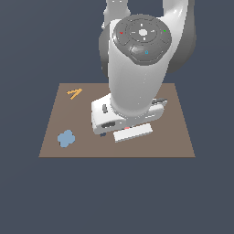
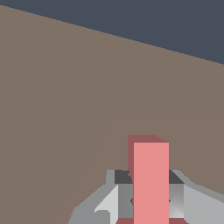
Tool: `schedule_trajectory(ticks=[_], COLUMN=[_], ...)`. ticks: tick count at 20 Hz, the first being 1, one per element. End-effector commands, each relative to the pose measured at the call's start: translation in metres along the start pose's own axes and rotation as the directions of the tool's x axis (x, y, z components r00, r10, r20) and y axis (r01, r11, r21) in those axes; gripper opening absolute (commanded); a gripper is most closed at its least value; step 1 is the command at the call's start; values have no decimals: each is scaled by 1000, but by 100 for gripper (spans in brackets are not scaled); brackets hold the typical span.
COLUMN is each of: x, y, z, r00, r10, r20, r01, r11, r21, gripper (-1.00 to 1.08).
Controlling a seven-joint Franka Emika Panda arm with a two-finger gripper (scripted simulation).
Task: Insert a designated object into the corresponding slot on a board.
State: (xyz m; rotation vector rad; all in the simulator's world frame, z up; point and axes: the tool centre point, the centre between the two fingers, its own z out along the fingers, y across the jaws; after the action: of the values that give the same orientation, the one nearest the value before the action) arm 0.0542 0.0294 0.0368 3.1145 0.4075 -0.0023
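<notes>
In the wrist view the salmon-red designated object (image 2: 151, 183) stands between my gripper (image 2: 151, 197) fingers (image 2: 119, 197), which press on both sides of its upright bar. Only that bar and a bit of the base show. I cannot tell whether the block rests on the brown board (image 2: 65, 109) or hangs just above it. In the exterior view the white arm and hand (image 1: 123, 116) cover the middle of the board (image 1: 178, 137). Only a sliver of the red block (image 1: 127, 128) peeks out beneath the hand. The slot is hidden in both views.
An orange A-shaped mark (image 1: 74, 93) lies at the board's far corner on the exterior view's left. A light blue flower shape (image 1: 66, 138) lies near the front edge on that side. Dark blue-grey ground (image 1: 27, 192) surrounds the board.
</notes>
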Motion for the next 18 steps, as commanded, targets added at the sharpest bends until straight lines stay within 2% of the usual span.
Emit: schedule_trajectory(ticks=[1,4,8,18], x=[-9,-17,-23,-24], y=[27,52,72,79], z=[-1,-2,-3,6], r00=[1000,1000,1000,1000], r10=[1,3,3,4], r20=[-1,-1,-1,0], r01=[-1,-3,-3,-4], r11=[1000,1000,1000,1000], r21=[0,0,0,0], gripper=[-100,-100,-100,-100])
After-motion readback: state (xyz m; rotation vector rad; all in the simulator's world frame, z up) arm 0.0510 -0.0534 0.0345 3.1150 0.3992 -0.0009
